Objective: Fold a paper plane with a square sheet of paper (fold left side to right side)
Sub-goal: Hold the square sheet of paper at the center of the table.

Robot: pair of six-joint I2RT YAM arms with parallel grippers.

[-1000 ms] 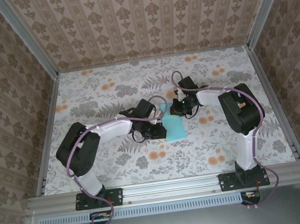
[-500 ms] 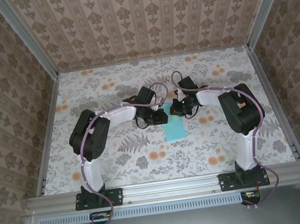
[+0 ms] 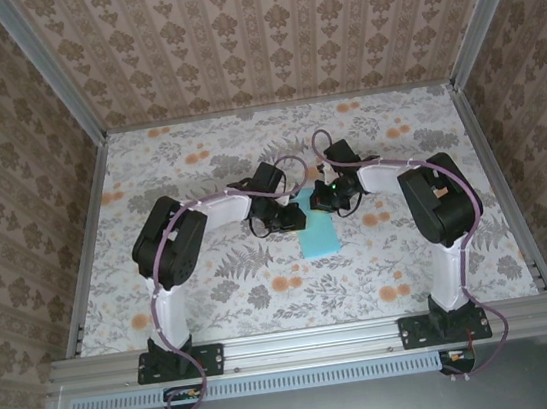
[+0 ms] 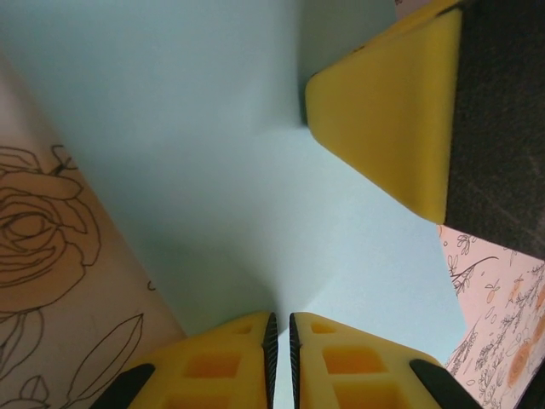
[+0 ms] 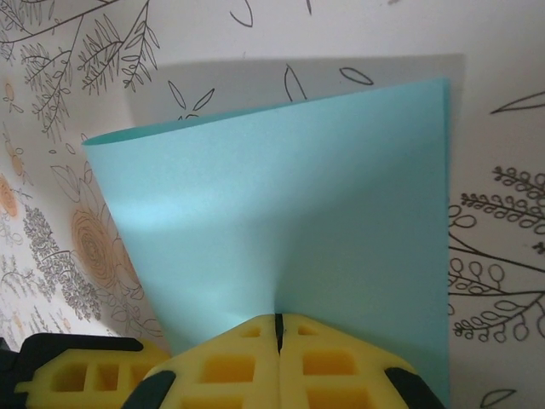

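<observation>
The blue sheet of paper (image 3: 319, 236) lies on the flowered surface (image 3: 198, 164). Its far end sits between my left claw (image 3: 292, 219) and my right claw (image 3: 326, 199), which are just beside each other. From above, both claws hide that end. Seen from my right wrist, the sheet bows up, loosely folded over. My right claw (image 5: 278, 328) is clenched on its edge. My left claw (image 4: 281, 341) is at the sheet too, jaws slightly open.
</observation>
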